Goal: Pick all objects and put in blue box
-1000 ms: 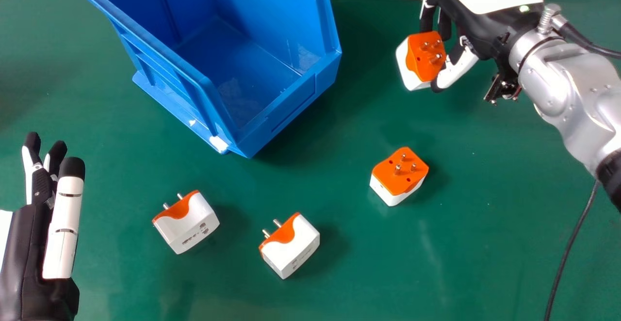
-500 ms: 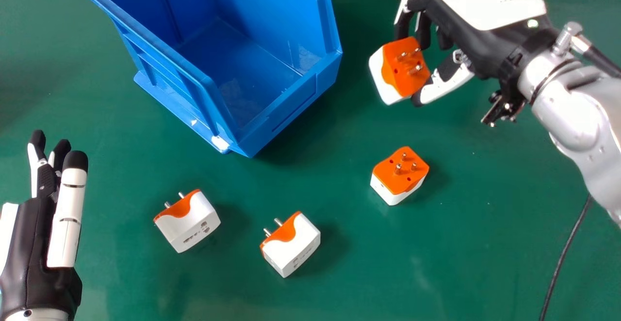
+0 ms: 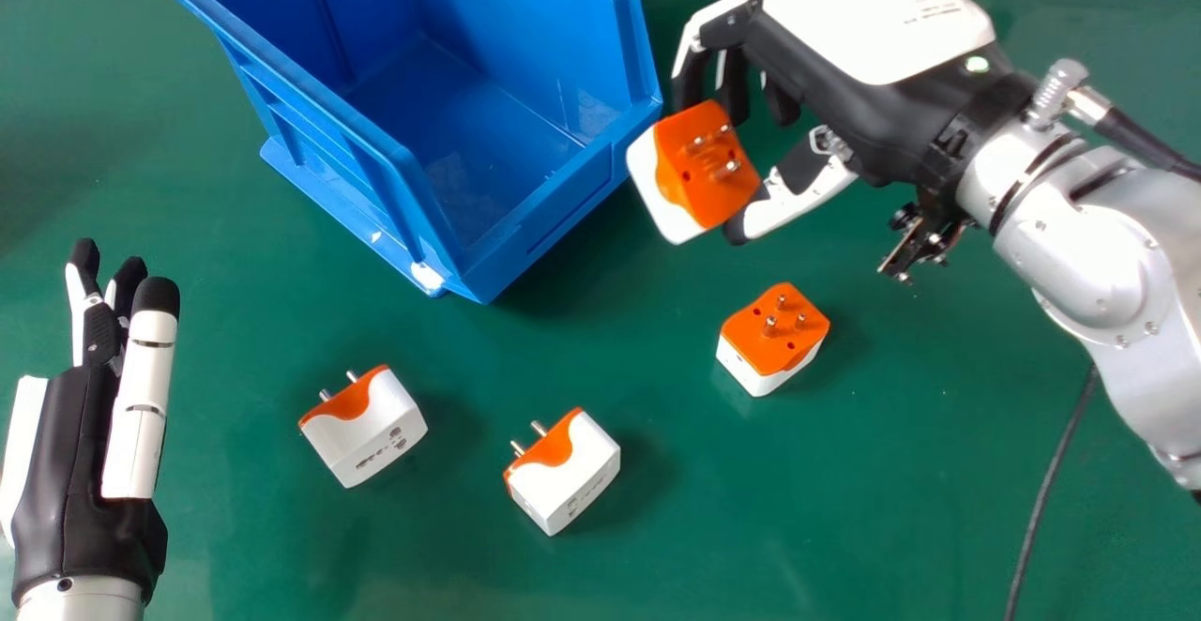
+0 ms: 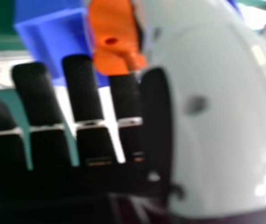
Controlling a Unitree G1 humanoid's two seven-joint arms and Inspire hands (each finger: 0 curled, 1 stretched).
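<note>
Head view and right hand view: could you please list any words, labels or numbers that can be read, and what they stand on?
No text is legible.
White plate on the right hand: lines of print, too small to read.
Leftmost adapter and its neighbour: dark marks, too small to make out.

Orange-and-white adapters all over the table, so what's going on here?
The robot's right hand has one adapter pinched between its thumb and fingers, beside the blue box but not yet in it. Three more, the left adapter, the middle adapter and the right adapter, sit on the green table, still to be boxed. The left hand is idle and open at the head view's left.
</note>
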